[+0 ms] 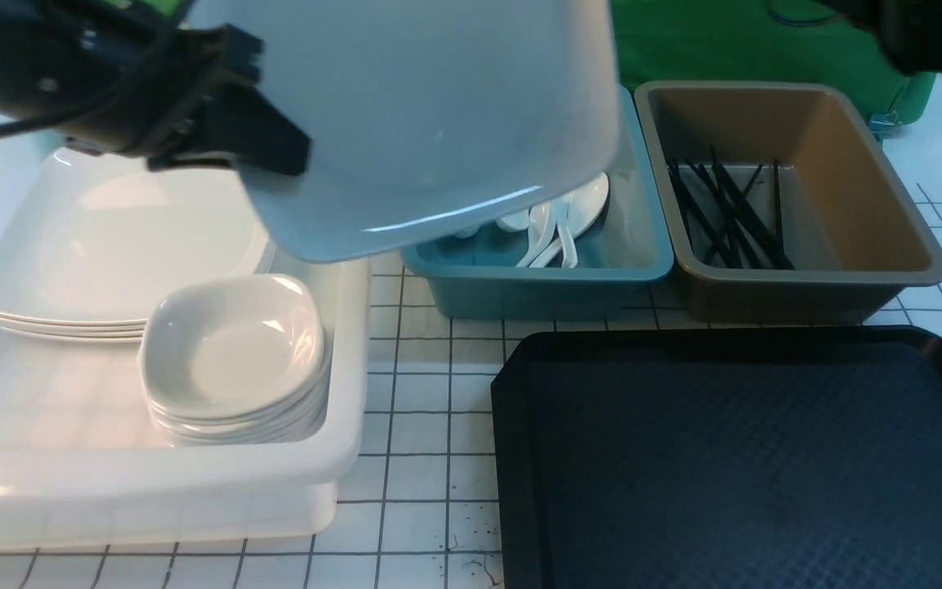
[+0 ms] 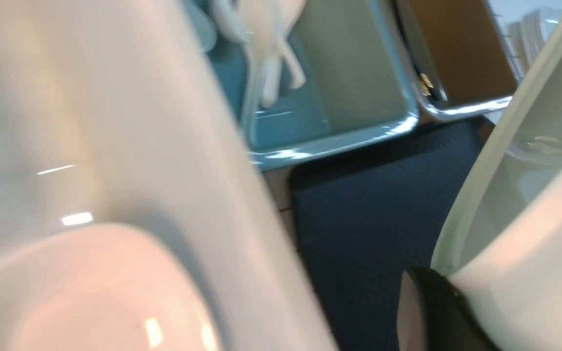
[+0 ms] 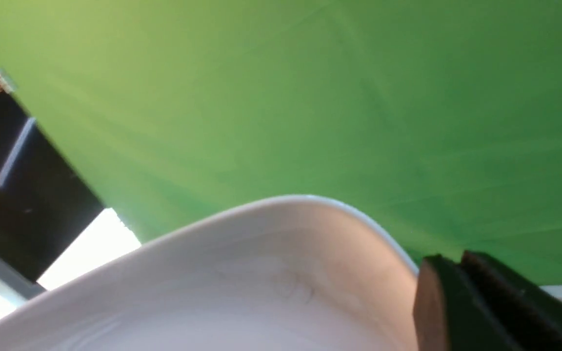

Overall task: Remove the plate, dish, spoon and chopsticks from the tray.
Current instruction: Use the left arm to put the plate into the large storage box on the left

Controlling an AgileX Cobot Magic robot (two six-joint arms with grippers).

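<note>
While the left gripper (image 1: 275, 155) pinches the big white plate (image 1: 438, 114) by its edge, the plate hangs tilted high over the white bin (image 1: 332, 458) & blue tub (image 1: 536, 286). Black tray (image 1: 749, 458) sits bare in front. Right gripper (image 3: 456, 312): jaws pressed on the same plate's rim.

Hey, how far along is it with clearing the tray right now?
Done: the tray is bare where visible; chopsticks lie in the brown tub, spoons in the blue tub. In hand: the left gripper holds the plate aloft near the white bin; the right gripper appears to grip the same plate. Left: setting the plate down.
</note>
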